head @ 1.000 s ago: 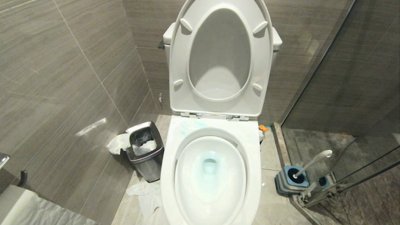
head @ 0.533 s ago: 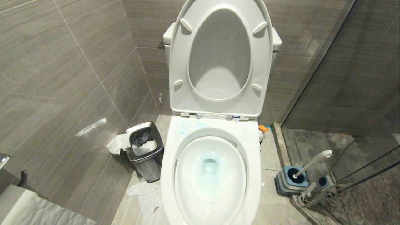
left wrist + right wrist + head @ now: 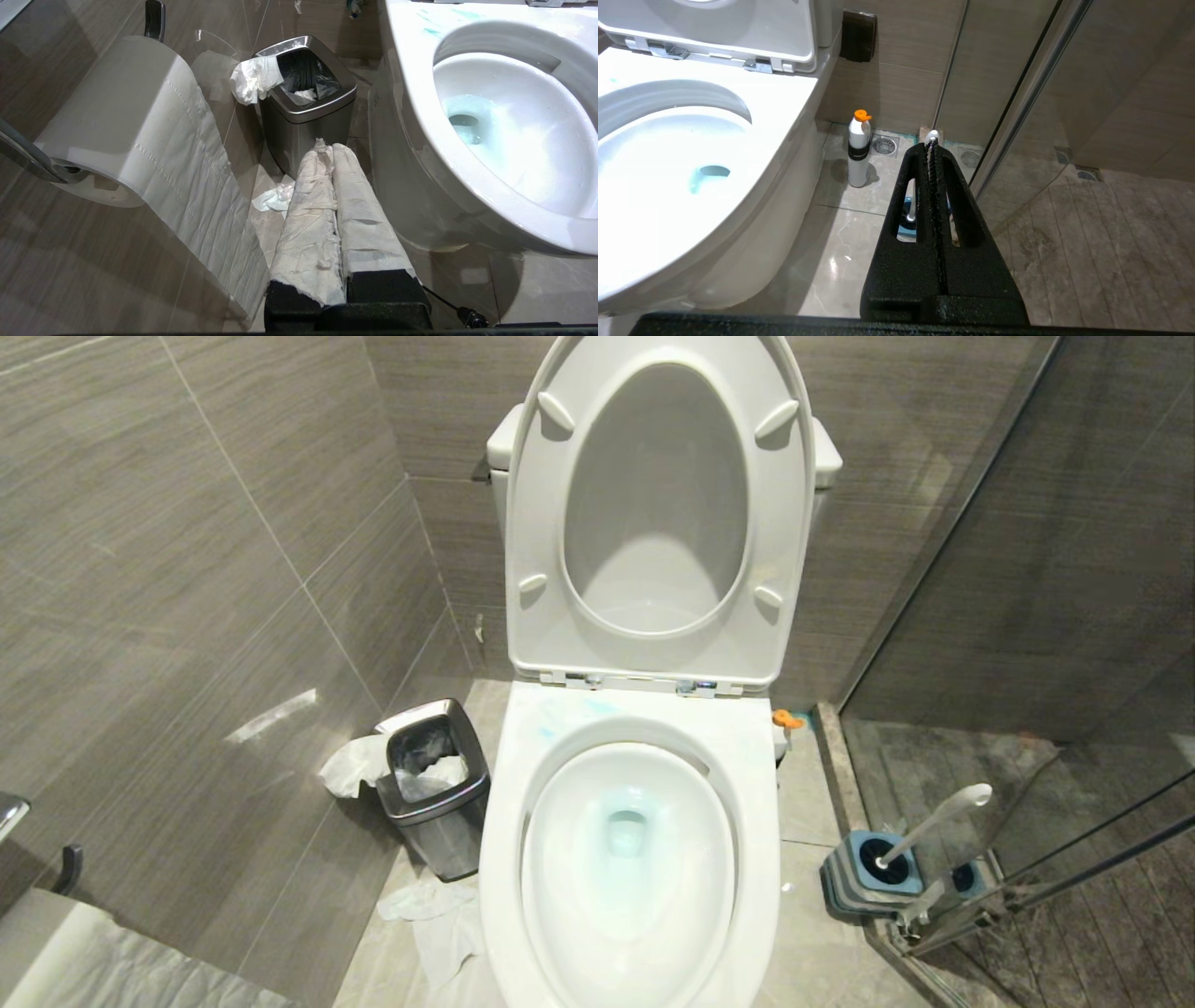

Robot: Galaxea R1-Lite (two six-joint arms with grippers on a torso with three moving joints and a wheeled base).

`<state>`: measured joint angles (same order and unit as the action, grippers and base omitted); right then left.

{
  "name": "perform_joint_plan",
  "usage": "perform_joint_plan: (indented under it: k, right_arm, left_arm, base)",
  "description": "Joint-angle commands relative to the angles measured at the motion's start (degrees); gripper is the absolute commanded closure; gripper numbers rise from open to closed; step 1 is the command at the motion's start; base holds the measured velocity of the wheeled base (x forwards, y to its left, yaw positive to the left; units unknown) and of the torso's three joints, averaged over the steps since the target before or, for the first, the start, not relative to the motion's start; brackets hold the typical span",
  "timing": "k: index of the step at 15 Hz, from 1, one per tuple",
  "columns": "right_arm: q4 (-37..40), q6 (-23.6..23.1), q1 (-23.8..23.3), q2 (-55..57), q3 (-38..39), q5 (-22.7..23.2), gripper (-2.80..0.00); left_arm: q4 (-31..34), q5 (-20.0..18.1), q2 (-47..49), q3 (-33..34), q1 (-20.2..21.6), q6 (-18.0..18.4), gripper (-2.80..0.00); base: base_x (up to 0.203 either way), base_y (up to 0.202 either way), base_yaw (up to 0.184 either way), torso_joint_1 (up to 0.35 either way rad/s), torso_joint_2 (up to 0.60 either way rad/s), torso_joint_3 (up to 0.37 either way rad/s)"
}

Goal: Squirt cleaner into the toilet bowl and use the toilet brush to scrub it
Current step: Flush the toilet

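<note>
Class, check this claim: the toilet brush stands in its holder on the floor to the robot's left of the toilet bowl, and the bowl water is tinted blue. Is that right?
Not quite. The toilet brush stands in its holder on the robot's right of the toilet bowl, beside the glass partition, as the head view shows. The left side has the steel bin. The bowl water is indeed tinted blue.

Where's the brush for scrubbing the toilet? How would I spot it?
Find the big white toilet bowl and look at the floor on its right, by the glass shower wall. There the toilet brush stands tilted in a blue-and-grey holder. Its long white handle gives it away; the white bottle with the orange cap nearby is short and upright.
</note>
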<state>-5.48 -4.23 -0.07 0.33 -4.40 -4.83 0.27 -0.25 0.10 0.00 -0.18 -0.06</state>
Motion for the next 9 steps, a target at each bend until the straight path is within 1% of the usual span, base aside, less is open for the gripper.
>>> perform_joint_plan:
  k: [1, 3, 6, 7, 9]
  right_arm:
    - [-2.0, -0.3, 0.0, -0.3, 4.2, 0.2, 0.00]
    - [-1.3, -0.1, 0.0, -0.3, 4.3, 1.3, 0.00]
    - [2.8, -0.9, 0.0, -0.3, 4.3, 5.5, 0.00]
    - [4.8, -0.5, 0.0, -0.3, 4.3, 5.6, 0.00]
    - [5.8, 2.8, 0.0, -0.3, 4.2, 5.3, 0.00]
  left_arm:
    - [0.0, 0.0, 0.0, 0.1, 0.0, 0.0, 0.00]
    - [0.0, 0.0, 0.0, 0.1, -0.1, 0.0, 0.00]
    - [0.0, 0.0, 0.0, 0.1, 0.0, 0.0, 0.00]
    - [0.0, 0.0, 0.0, 0.1, 0.0, 0.0, 0.00]
    - [0.0, 0.0, 0.0, 0.1, 0.0, 0.0, 0.00]
  base:
    - [0.000, 0.000, 0.000, 0.000, 0.00, 0.000]
    - [0.000, 0.000, 0.000, 0.000, 0.00, 0.000]
    - [0.000, 0.000, 0.000, 0.000, 0.00, 0.000]
    - [0.000, 0.000, 0.000, 0.000, 0.00, 0.000]
    - [0.000, 0.000, 0.000, 0.000, 0.00, 0.000]
